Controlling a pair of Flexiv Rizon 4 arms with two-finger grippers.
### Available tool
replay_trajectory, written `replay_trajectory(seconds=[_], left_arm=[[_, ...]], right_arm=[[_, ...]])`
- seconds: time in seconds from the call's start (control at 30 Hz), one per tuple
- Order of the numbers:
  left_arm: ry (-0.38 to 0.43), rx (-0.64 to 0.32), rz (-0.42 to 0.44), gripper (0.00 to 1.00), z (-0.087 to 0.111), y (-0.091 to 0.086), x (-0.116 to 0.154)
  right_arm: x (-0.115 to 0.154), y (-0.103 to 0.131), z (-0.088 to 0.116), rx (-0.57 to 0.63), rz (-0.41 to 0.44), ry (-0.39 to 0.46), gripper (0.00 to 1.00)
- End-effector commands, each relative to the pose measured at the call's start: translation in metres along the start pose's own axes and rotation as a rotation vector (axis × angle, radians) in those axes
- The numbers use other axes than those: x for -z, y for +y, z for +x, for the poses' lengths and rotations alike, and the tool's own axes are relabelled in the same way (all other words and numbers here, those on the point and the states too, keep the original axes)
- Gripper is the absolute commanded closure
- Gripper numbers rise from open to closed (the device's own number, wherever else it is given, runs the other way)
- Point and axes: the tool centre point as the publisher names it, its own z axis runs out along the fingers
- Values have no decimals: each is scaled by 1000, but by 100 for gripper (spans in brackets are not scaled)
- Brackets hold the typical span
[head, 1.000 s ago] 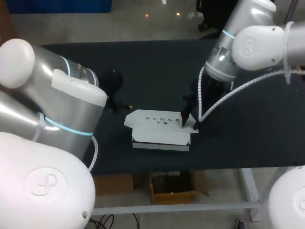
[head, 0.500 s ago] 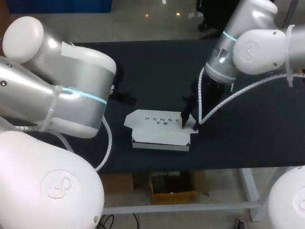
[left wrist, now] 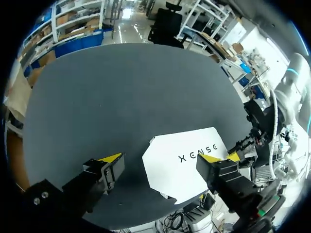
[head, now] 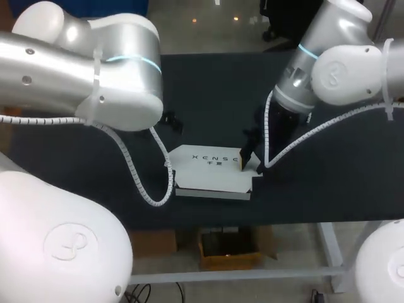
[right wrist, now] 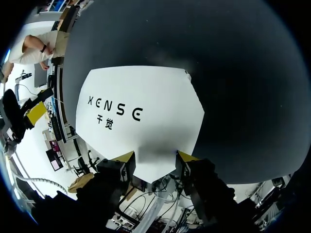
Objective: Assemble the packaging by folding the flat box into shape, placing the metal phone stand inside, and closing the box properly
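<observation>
At lower centre, box [head: 211,172] lay unfolded: folding step. Right gripper [head: 250,163] was part open at its right edge; left gripper [left wrist: 163,159] hung wide open, probably needing the left flap next.

Box [head: 211,170]: white top face, black lettering in 2 lines, and a thin dark line along the front edge.

Table [head: 208,95]: plain dark charcoal surface, matte, uniform across all 3 views.

Left arm [head: 95,69]: brushed silver links, glossy white joint caps, 1 glowing cyan ring.

Right arm [head: 334,63]: same silver-and-white scheme, 1 cyan ring.

Cable conduit [head: 142,183]: white with a ribbed spiral pattern, seen on each arm.

Left gripper [left wrist: 163,158]: black housing with bright yellow accents.

Right gripper [right wrist: 155,156]: black housing with bright yellow accents.
</observation>
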Motion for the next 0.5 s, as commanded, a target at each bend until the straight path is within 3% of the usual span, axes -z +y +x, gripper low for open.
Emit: replay_trajectory(seconds=[0.03,0.17,0.37,0.43,0.47,0.5], left_arm=[[-6,2,-585,0,2,-6,3],[3,154,-671,0,11,-15,-1],[2,251,-784,0,22,-2,-12],[7,295,-828,22,23,3,-14],[2,305,-833,3,24,7,-16],[-2,312,-839,0,24,11,-17]], right_arm=[[1,-3,1,0,-11,-1,48],[0,-3,1,1,-14,-2,49],[-2,-5,-1,0,-17,1,48],[-2,-5,-1,1,-17,2,49],[-3,-5,-1,2,-18,2,49],[-3,-5,-1,3,-18,3,49]])
